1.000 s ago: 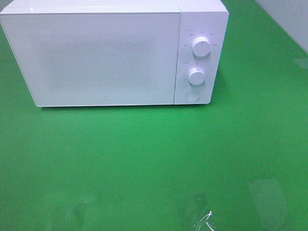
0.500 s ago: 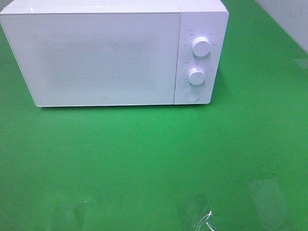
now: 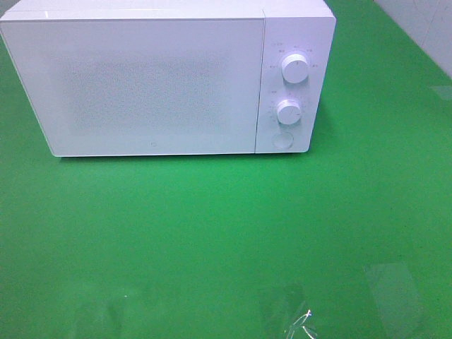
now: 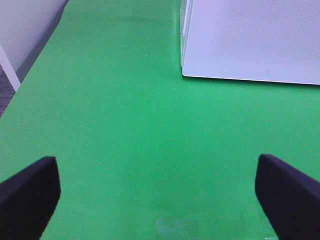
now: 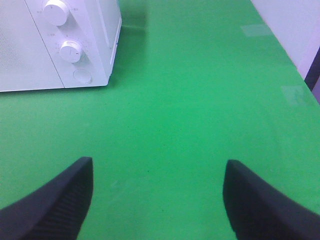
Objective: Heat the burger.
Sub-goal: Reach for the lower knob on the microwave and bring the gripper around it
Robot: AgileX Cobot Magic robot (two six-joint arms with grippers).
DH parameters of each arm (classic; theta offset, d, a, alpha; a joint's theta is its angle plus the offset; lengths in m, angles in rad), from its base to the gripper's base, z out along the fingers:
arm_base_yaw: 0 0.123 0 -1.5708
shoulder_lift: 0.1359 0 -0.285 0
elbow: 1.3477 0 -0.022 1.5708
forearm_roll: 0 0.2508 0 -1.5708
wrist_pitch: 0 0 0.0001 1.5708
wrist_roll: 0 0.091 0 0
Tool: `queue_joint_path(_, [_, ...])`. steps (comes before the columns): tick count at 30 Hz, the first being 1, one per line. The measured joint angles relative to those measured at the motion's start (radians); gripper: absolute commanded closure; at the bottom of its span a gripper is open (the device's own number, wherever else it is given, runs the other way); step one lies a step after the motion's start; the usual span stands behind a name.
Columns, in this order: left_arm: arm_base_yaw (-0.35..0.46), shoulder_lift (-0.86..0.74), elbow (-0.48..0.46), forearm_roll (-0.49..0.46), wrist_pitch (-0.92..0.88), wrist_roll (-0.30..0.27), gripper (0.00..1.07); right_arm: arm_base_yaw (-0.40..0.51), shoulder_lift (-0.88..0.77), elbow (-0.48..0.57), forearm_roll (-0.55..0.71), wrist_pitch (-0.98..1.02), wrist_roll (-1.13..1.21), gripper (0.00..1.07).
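Observation:
The burger is out of view in every frame. A white microwave (image 3: pixel 155 81) stands at the back of the green table with its door shut; its two knobs (image 3: pixel 294 68) and a round button sit on its right panel. It also shows in the left wrist view (image 4: pixel 250 40) and the right wrist view (image 5: pixel 55 40). My left gripper (image 4: pixel 160 200) is open and empty above bare green surface, short of the microwave's left front corner. My right gripper (image 5: pixel 157 200) is open and empty, short of the microwave's knob side. Neither gripper shows in the high view.
The green table surface (image 3: pixel 226 226) spreads in front of the microwave. Clear tape patches (image 3: pixel 296 318) lie near its front edge. A white wall (image 3: pixel 424 28) runs along the back right; the table's left edge (image 4: pixel 30 75) shows in the left wrist view.

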Motion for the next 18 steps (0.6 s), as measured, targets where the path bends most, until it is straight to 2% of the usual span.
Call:
queue_joint_path(4, [0.0, 0.0, 0.0, 0.0, 0.0, 0.0, 0.09, 0.0, 0.014, -0.008, -0.001, -0.007, 0.001, 0.32])
queue_joint_path(9, [0.0, 0.0, 0.0, 0.0, 0.0, 0.0, 0.09, 0.0, 0.049, -0.022, -0.001, -0.054, 0.001, 0.31])
queue_joint_path(18, [0.0, 0.0, 0.0, 0.0, 0.0, 0.0, 0.09, 0.0, 0.136, 0.003, -0.001, -0.274, 0.002, 0.31])
